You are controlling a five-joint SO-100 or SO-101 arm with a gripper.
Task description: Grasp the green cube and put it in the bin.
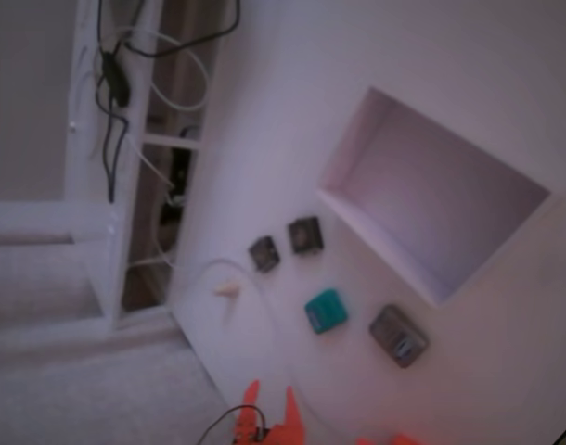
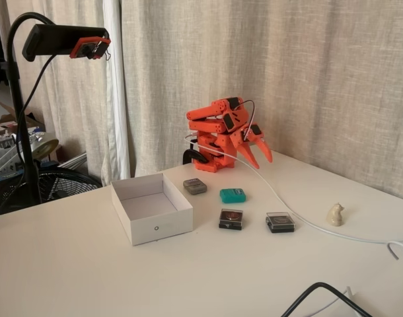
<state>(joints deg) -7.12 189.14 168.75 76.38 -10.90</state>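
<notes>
Claw (image 2: 257,156) part open, empty, folded back by base. Green cube (image 2: 232,195) below and ahead, long side crosswise; bin (image 2: 180,206) beyond, left in fixed view.

Gripper (image 1: 269,405) cut off at bottom edge of one fixed view; whole frame blurred. Cube (image 1: 326,311) markings unreadable.
</notes>
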